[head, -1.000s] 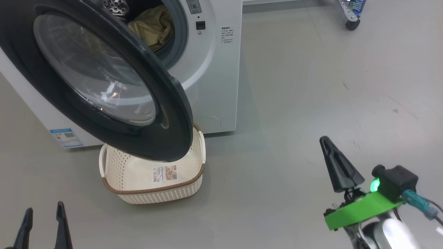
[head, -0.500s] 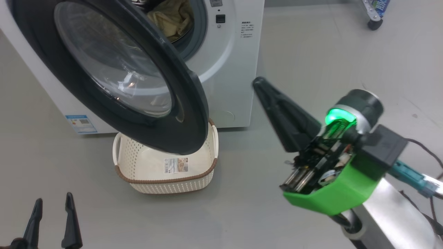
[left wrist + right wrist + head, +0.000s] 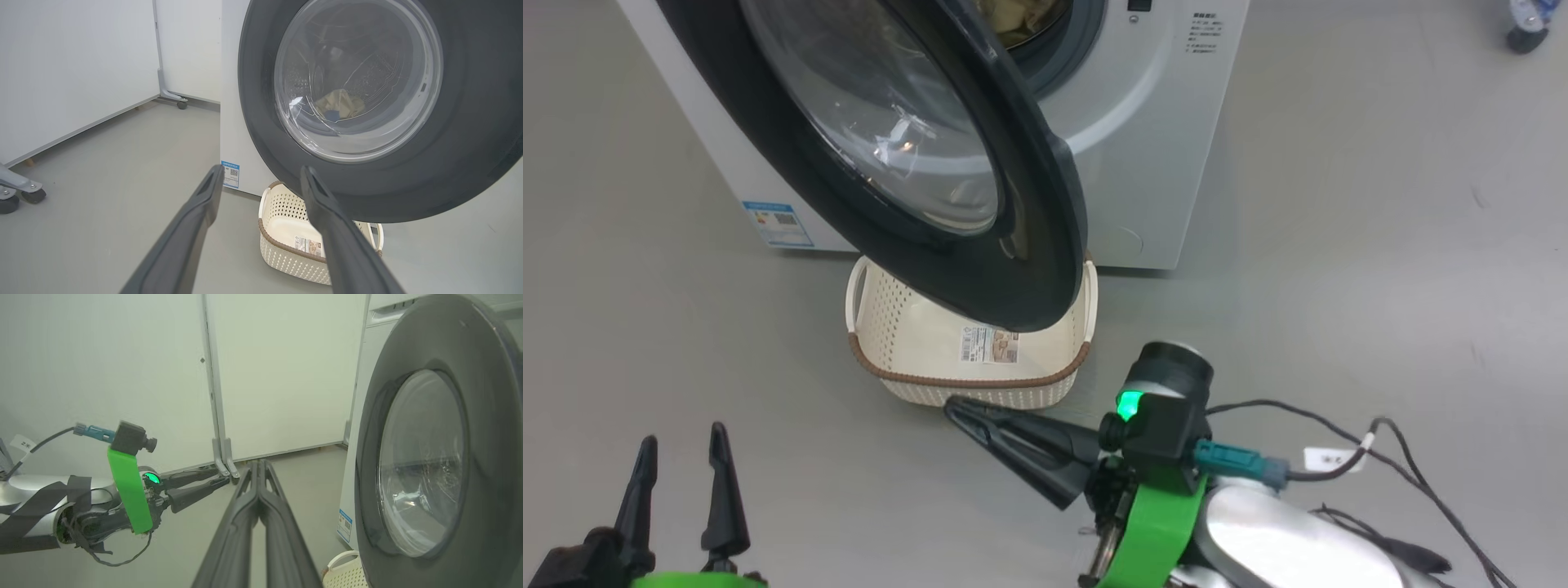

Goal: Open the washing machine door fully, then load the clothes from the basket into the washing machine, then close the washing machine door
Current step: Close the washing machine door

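The washing machine door (image 3: 1021,282) is seen standing open, hinged at the robot's left side of the washing machine (image 3: 1152,163). It is swung out over the floor (image 3: 1339,245) so that its free edge overhangs the basket (image 3: 980,394), which is set on the floor just before the foot of the machine. The basket is judged empty, since only the sticker on its base is seen inside, and the clothes (image 3: 339,105) are made out in the drum through the door's glass. Loading is therefore taken as done and closing the door as the step in hand. The right hand (image 3: 954,407) is held with its two fingers pressed together and nothing between them, pointed toward the robot's left. Its tip is in the air, well above the height of the basket, and the basket is not touched. The left hand (image 3: 682,438) is held spread wide and empty, low at the robot's left, well apart from the door. The door's free edge lies up and ahead of the right hand, which is the nearer of the two, and the door's outer face is turned toward the robot. A push on that face near the free edge, directed toward the machine's opening, is judged to be called for.
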Available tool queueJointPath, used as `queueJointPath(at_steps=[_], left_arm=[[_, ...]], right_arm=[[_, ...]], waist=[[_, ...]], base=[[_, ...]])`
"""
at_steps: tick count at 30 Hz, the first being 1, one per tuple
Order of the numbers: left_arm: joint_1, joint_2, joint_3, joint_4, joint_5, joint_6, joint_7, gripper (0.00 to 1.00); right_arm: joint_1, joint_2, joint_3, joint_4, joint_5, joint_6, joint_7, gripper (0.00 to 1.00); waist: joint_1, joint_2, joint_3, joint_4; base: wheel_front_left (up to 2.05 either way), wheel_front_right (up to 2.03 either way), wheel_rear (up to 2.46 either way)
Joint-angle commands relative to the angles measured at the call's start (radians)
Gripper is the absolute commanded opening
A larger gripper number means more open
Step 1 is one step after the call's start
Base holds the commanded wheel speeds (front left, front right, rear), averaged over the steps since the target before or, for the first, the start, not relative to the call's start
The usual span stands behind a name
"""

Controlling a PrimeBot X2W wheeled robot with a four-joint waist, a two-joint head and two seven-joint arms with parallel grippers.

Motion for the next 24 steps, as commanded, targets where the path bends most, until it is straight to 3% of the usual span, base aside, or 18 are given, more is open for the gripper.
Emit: queueJointPath(at_steps=[1,5,24], left_arm=[[-0.063,-0.002,0.035,-0.023,0.016,-0.010,-0.007,1.00],[-0.089,-0.026,0.033,-0.011,0.024,-0.024,-0.007,1.00],[-0.224,-0.090,0.011,0.040,0.048,-0.057,-0.007,1.00]], right_arm=[[-0.028,0.014,0.036,0.017,0.021,0.000,-0.002,0.00],[-0.035,0.011,0.058,0.091,0.034,0.000,-0.020,0.00],[-0.120,0.046,-0.142,0.304,-0.049,0.000,-0.053,0.00]], waist=[[-0.0001,0.0000,0.036,0.031],[-0.0001,0.0000,0.070,0.055],[-0.0001,0.0000,0.219,0.100]], base=[[0.00,0.00,0.00],[0.00,0.00,0.00],[0.00,0.00,0.00]])
